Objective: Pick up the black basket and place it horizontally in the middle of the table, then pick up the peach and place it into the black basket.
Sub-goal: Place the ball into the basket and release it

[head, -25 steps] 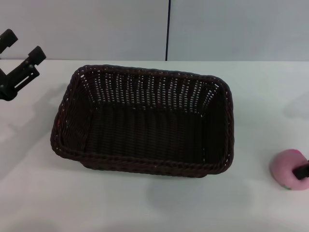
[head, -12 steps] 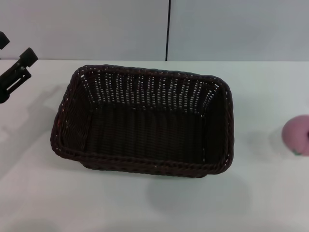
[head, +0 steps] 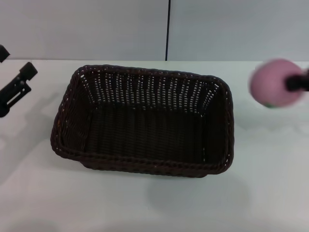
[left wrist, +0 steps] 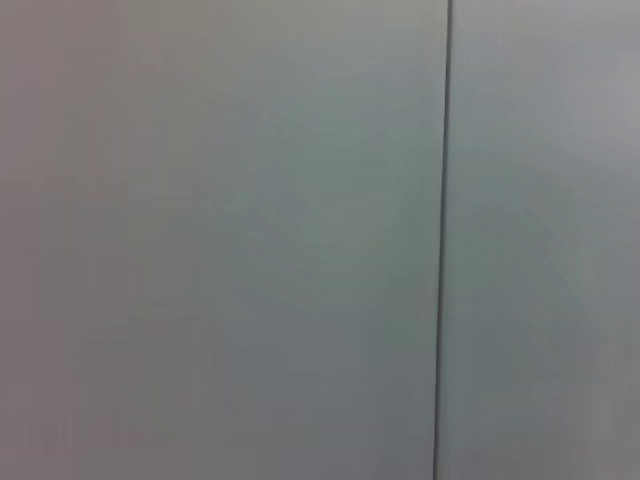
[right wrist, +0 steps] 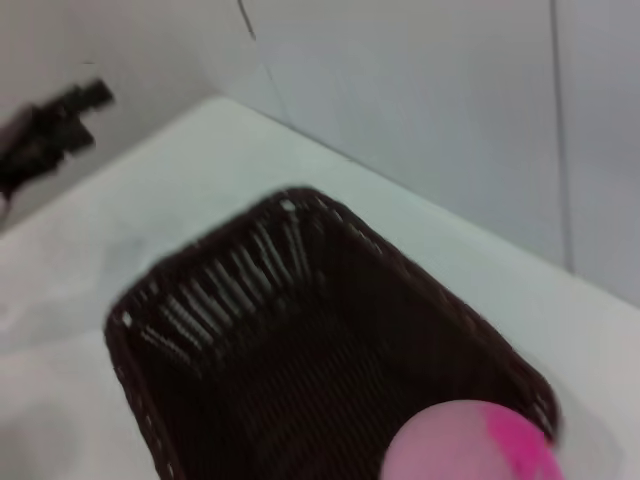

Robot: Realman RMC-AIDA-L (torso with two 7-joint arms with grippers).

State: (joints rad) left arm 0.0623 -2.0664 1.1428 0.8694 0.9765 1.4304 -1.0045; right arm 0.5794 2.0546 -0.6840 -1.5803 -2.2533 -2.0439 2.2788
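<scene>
plain pale grey wall [left wrist: 220,240] fills whole left wrist view. thin dark vertical seam [left wrist: 442,240] runs from one edge of picture to opposite edge, off-centre, splitting wall into wider panel and narrower panel [left wrist: 545,240] (both same flat grey, narrower one faintly bluer). wider panel shades slightly pinkish toward far edge away from seam. surface smooth, unmarked. no part of arm's own gripper shows here; no table, basket or peach in this view.
</scene>
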